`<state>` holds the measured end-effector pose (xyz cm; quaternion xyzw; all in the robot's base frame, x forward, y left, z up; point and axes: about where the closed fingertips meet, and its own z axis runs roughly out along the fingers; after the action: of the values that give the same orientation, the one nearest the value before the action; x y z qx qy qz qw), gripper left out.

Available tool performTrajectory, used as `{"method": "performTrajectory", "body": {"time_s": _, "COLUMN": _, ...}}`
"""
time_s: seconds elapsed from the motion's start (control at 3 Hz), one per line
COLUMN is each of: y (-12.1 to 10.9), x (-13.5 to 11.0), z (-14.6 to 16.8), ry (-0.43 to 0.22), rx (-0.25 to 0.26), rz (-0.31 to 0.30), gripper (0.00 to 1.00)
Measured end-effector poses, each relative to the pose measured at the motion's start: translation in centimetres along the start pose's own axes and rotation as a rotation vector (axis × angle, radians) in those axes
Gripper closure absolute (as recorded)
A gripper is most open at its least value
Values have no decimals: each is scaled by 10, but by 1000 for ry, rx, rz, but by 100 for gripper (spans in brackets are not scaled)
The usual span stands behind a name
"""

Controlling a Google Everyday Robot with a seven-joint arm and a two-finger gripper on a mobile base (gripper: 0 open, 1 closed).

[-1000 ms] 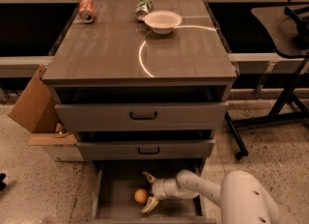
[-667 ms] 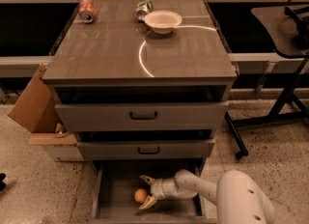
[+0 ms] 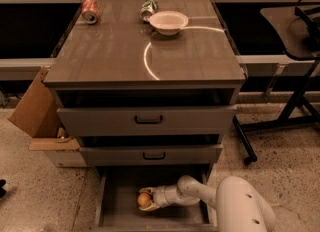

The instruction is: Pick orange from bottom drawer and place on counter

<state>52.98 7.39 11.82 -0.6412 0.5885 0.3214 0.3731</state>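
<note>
Gripper (image 3: pixel 142 200) low inside bottom drawer (image 3: pixel 119 212), arm entering from right. Orange (image 3: pixel 145 199) left of drawer centre, nested between fingers (image 3: pixel 146 191), which look closed on its far and near sides. Counter tabletop (image 3: pixel 125 56) straight above, well apart.

A speckled stone floor (image 3: pixel 40 201) lies under dim warm light. A cardboard box (image 3: pixel 32 108) leans at left, and a black stand (image 3: pixel 280 122) sits at right.
</note>
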Motion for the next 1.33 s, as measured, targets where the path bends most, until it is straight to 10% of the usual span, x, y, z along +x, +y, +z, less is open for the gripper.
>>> {"method": "performTrajectory", "body": {"time_s": 0.33, "y": 3, "x": -24, "z": -20, "ry": -47, "rx": 12, "rz": -62, "gripper": 96}}
{"method": "performTrajectory", "body": {"time_s": 1.33, "y": 43, "x": -96, "z": -112, "ry": -172, "rx": 73, "rz": -214, "gripper": 100}}
